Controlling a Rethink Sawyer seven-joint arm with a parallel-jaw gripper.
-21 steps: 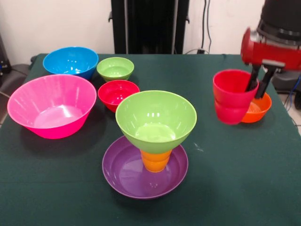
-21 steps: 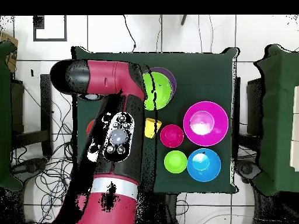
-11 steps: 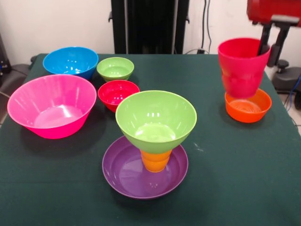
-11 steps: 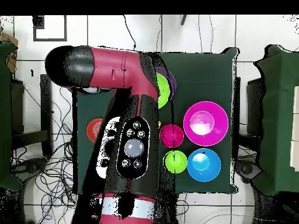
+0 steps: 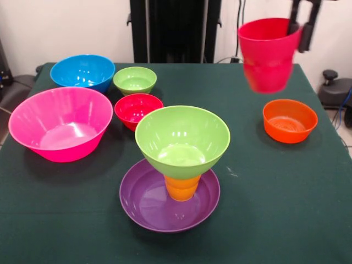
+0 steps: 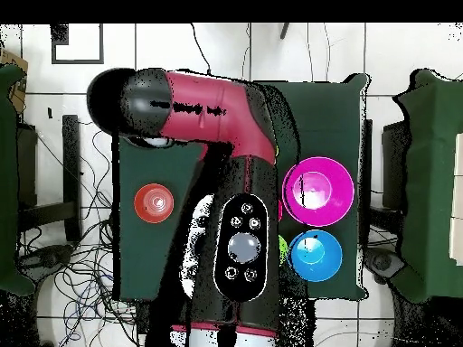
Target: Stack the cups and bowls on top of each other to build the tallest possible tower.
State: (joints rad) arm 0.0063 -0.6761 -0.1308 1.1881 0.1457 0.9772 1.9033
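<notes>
My gripper (image 5: pixel 302 26) hangs at the top right of the front view, shut on the rim of the red cup (image 5: pixel 268 55), one finger inside and one outside. The cup is held high in the air, tilted a little, above and left of the small orange bowl (image 5: pixel 290 120) (image 6: pixel 155 202). The tower stands near the table's front: the purple bowl (image 5: pixel 144 202) at the base, an upright orange cup (image 5: pixel 182 187) in it, and the large lime green bowl (image 5: pixel 182 141) on top. In the overhead view the arm (image 6: pixel 233 226) hides the gripper and the tower.
On the left stand the big pink bowl (image 5: pixel 60 124) (image 6: pixel 318 192), the blue bowl (image 5: pixel 82 71) (image 6: pixel 316 255), the small green bowl (image 5: pixel 135 80) and the small red bowl (image 5: pixel 138 109). The green table (image 5: pixel 275 198) drops off just right of the orange bowl.
The gripper has lifted the red cup up from beside the small orange bowl and carried it higher and leftward in the front view. The bowls and tower have not moved.
</notes>
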